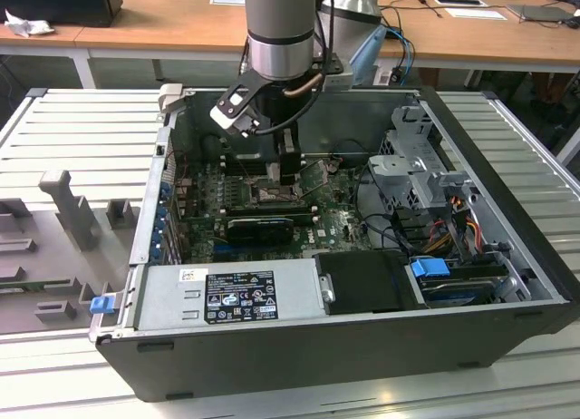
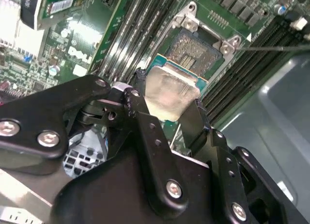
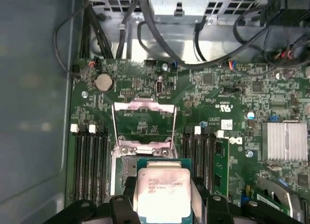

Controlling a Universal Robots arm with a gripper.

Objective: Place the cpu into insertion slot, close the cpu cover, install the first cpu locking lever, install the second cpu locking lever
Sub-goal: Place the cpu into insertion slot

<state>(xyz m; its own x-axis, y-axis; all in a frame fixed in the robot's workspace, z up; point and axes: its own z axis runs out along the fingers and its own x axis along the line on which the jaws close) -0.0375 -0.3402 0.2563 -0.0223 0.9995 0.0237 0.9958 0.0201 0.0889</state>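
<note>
Arm reaches down into the open computer case (image 1: pixel 344 365), which lies on its side. Gripper (image 1: pixel 288 170) sits low over the middle of the green board (image 3: pixel 218 88).

- Gripper (image 2: pixel 169 95): black fingers (image 2: pixel 140 107) are pressed against two opposite edges of the cpu (image 2: pixel 170 90), clamped on it.
- The cpu (image 3: pixel 162 191): silvery face up, green edge showing, roughly level. It sits over the near part of the insertion slot (image 3: pixel 123 170), not squarely on it (whether it touches the socket I cannot tell).
- The insertion slot (image 2: pixel 196 49): a greyish contact field lies bare beyond the chip, with a metal frame around it.
- The cpu cover (image 3: pixel 143 122): swung back off the socket, past its far edge, with the board visible through its square opening.
- Memory slots (image 3: pixel 89 161) run along both sides of the socket.
</note>
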